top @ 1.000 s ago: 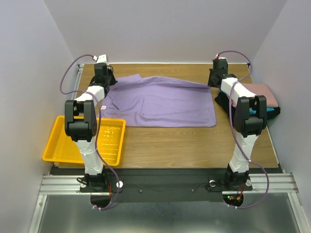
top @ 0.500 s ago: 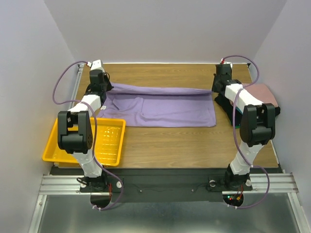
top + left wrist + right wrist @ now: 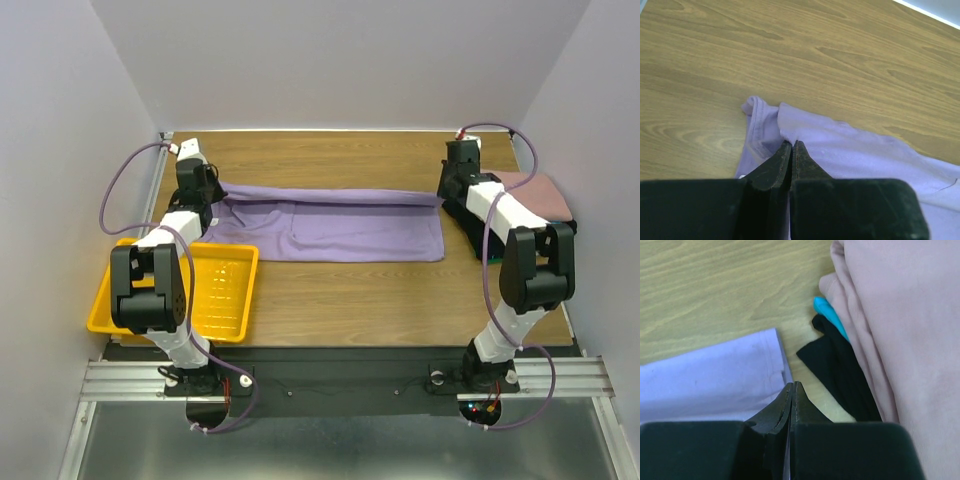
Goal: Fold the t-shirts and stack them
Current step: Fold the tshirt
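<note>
A lavender t-shirt (image 3: pixel 340 225) lies across the middle of the table, its far edge pulled into a straight line between my two grippers. My left gripper (image 3: pixel 212 190) is shut on the shirt's far left corner (image 3: pixel 791 144), with bunched cloth (image 3: pixel 770 125) just ahead of the tips. At the far right corner my right gripper (image 3: pixel 444 196) is shut on the hem (image 3: pixel 792 385). Beside it is a folded stack: a dusty-pink t-shirt (image 3: pixel 900 315) on top, with a teal one (image 3: pixel 830 315) and a black one (image 3: pixel 840 370) beneath.
A yellow plastic tray (image 3: pixel 225 285) sits at the near left, beside the left arm's base. The folded stack (image 3: pixel 545 195) lies against the right edge of the table. Bare wood shows behind the shirt and in front of it.
Both grippers have moved nearer and outward with the shirt's far edge. That edge was raised and slack; it is still raised but now taut, and the shirt forms a narrower band.
</note>
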You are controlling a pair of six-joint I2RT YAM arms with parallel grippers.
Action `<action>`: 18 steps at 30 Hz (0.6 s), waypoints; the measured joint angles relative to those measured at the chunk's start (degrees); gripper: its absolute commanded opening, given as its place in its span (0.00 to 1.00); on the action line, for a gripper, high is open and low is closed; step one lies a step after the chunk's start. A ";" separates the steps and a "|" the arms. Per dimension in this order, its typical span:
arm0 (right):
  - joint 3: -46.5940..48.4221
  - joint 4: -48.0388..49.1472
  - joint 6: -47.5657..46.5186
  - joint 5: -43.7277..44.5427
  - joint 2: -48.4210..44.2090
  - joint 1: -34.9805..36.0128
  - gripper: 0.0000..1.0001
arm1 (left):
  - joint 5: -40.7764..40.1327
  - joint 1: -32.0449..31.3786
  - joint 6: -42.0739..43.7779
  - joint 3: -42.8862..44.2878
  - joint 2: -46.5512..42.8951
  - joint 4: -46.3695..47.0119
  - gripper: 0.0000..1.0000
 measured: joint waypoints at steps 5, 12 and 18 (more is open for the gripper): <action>-3.17 0.02 1.22 -2.12 -2.10 -0.02 0.00 | 0.59 0.11 -0.96 -0.61 0.00 0.04 0.00; -6.34 -0.17 3.06 -4.13 -2.10 0.00 0.00 | -1.62 0.31 -2.27 -1.77 0.11 -4.15 0.00; -7.48 -0.17 4.83 -5.68 -1.22 -0.02 0.18 | -1.64 0.44 -4.74 -1.86 1.25 -7.04 0.35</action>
